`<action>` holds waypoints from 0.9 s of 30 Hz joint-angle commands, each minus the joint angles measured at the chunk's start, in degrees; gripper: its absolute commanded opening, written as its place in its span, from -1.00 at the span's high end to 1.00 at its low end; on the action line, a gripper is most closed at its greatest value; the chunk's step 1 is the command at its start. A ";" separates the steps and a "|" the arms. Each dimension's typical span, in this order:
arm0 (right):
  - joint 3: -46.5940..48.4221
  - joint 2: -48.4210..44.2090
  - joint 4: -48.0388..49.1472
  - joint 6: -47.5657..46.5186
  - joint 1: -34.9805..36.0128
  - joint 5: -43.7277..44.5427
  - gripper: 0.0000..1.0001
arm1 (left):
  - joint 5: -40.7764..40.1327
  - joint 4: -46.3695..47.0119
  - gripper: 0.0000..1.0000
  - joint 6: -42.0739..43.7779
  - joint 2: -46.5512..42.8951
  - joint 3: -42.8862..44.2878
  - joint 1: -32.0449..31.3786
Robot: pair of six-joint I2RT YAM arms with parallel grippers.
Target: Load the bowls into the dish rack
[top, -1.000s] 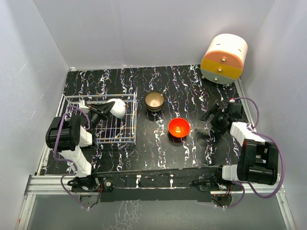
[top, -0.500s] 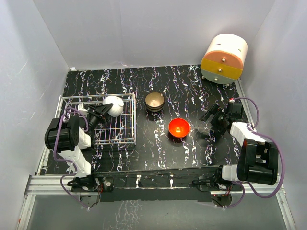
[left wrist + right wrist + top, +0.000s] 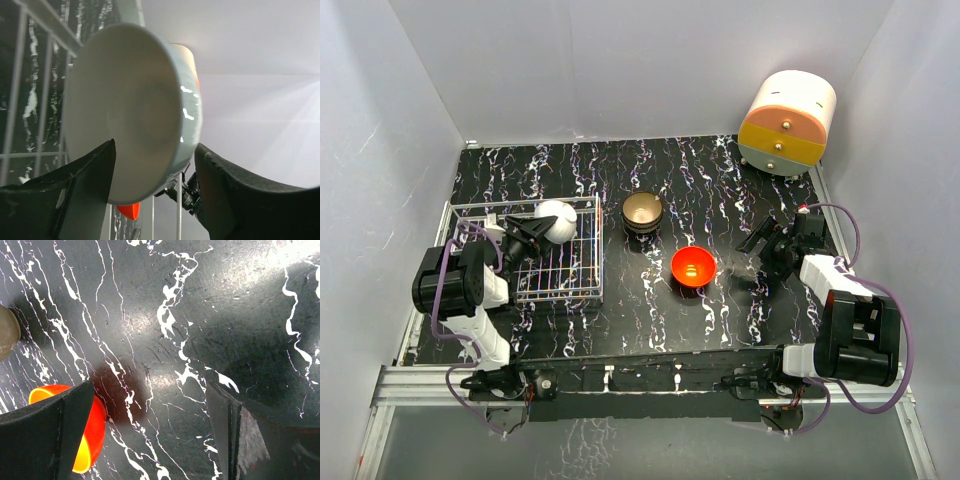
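White bowl (image 3: 557, 219) between left gripper's open fingers

Fingers opening, off its rim, bowl tipped on edge over far right corner of dish rack (image 3: 560, 292); wire contact unclear. Brown-gold bowl (image 3: 642, 210) and red bowl (image 3: 692, 267) sit on table mid-scene. Right gripper (image 3: 767, 247) spread apart, empty, near red bowl.

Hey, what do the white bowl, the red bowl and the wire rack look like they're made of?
The white bowl: likely glazed ceramic or melamine; smooth, with sharp glints on its wall. The red bowl: glossy plastic or lacquer, judging by its sheen. The dish rack: thin metal wire, white-coated or plated.
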 commanded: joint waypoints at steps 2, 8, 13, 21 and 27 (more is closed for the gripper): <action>1.66 -0.40 2.21 -0.80 -0.57 -0.60 -0.95 | 1.09 -16.34 -0.28 5.10 -3.58 3.18 0.99; 1.39 -0.24 2.44 -0.89 -0.80 -0.72 -0.95 | -2.35 -43.39 -0.47 16.70 -13.20 9.36 0.93; 1.02 -0.05 2.73 -0.72 -0.96 -1.08 -0.95 | -4.08 -54.86 -0.55 21.10 -16.35 13.78 0.92; 0.84 -0.36 2.73 -0.80 -1.06 -1.22 -0.95 | -10.40 -76.08 -0.68 30.38 -20.50 19.79 0.92; 0.58 -0.57 2.82 -0.80 -1.03 -1.36 -0.95 | -15.62 -88.99 -0.86 36.00 -21.66 25.45 0.93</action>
